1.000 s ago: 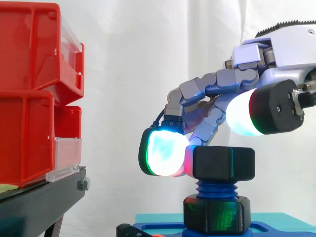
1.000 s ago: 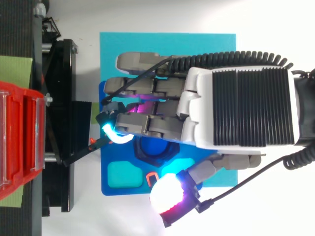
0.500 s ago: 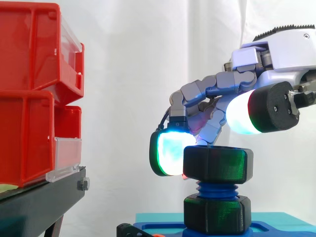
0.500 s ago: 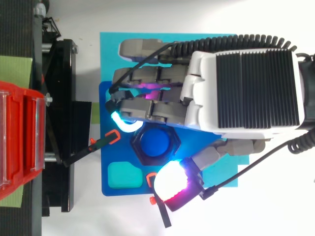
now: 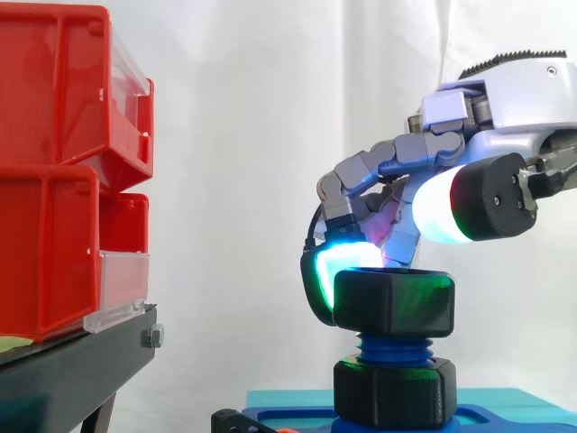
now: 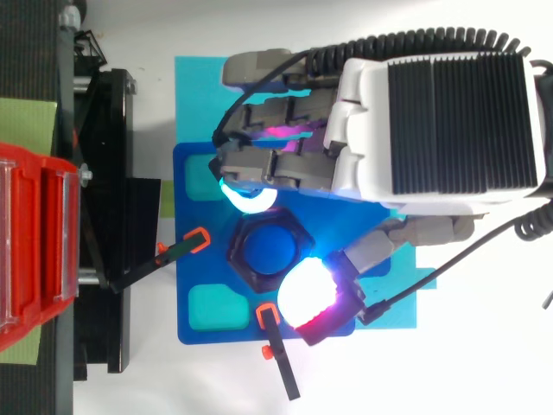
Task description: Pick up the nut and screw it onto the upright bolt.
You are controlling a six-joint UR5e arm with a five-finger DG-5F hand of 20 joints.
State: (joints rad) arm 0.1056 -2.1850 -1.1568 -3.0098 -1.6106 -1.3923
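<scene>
Hand reaches in from the right side of the tabletop and is closed around the black hexagonal nut.

1. Nearest the side camera, the thumb pad glows white with a red-and-green rim. It hangs just above the nut's top face, with a gap visible between them. In the top view it overlaps the nut's near right corner.
2. Two black clips with orange tips lie on the near half of the blue fixture plate: one at the plate's bin-side edge, the other across its near edge.
3. The nut sits level on the top threads of the upright blue threaded bolt. Bare thread shows between it and a second black hexagonal collar at the bolt's foot.
4. Behind the nut, the fingers are curled down. One cyan-glowing fingertip pad presses against the nut's far flank.
5. The plate rests on a teal mat.
6. At the left edge, stacked red plastic bins stand on a black stand.
7. Farthest back hangs the white curtain.
</scene>
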